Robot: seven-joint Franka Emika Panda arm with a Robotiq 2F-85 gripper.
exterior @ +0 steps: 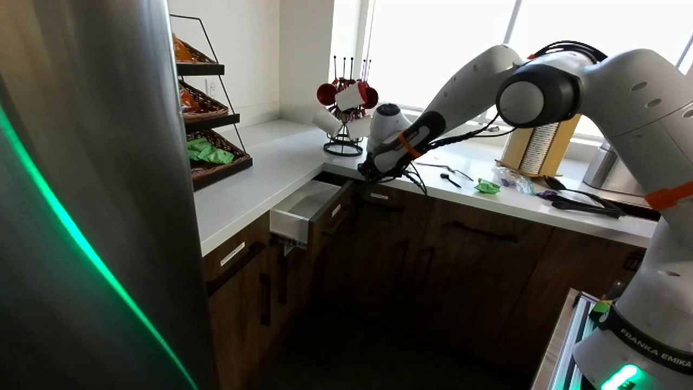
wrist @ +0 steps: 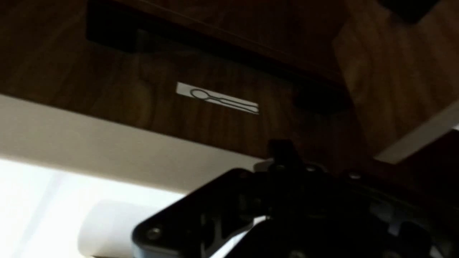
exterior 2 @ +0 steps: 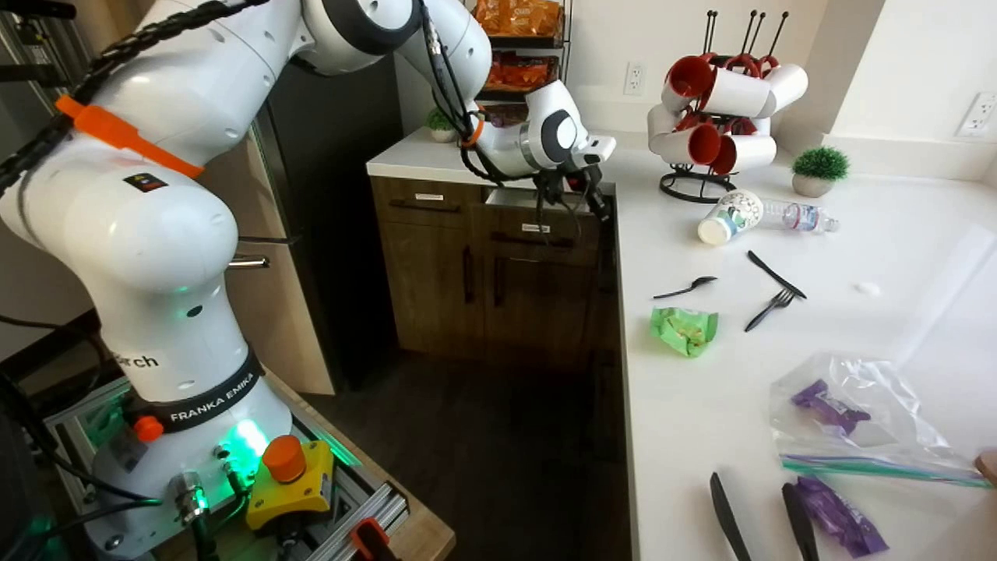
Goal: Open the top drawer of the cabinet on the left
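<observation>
The wrist view shows a white label (wrist: 217, 97) on a dark wood front (wrist: 143, 93), printed with the outline of a round-headed, long-stemmed shape, like a spoon. In both exterior views, a black band (exterior 2: 212, 403) round the base of the robot arm (exterior 2: 156, 234) reads FRANKA EMIKA; above it, in an exterior view, some lettering (exterior 2: 139, 361) ends in "rch". The drawer labels (exterior 2: 429, 197) are too small to read in both exterior views, and so is the print on a plastic bottle (exterior 2: 798, 216) and a purple wrapper (exterior 2: 841, 514) lying on the countertop (exterior 2: 701, 436) at right.

The top drawer (exterior: 311, 211) stands pulled out of the cabinet (exterior: 238, 314) at left, beyond the refrigerator (exterior: 108, 189) in an exterior view, its pale box (exterior: 289, 226) jutting to the right and its far end near the inner corner of the countertop. There the long axis of its front runs from near left to far right. In an exterior view, the drawer front (exterior 2: 506, 222) faces the near side, its length going left to right, with the bar handle (exterior 2: 514, 238) lying along it.

The gripper (wrist: 284, 154) has its jaws drawn fully together, with hold of nothing that can be seen. In both exterior views it is near the corner end of the drawer; whether it touches the drawer or the countertop cannot be told.
</observation>
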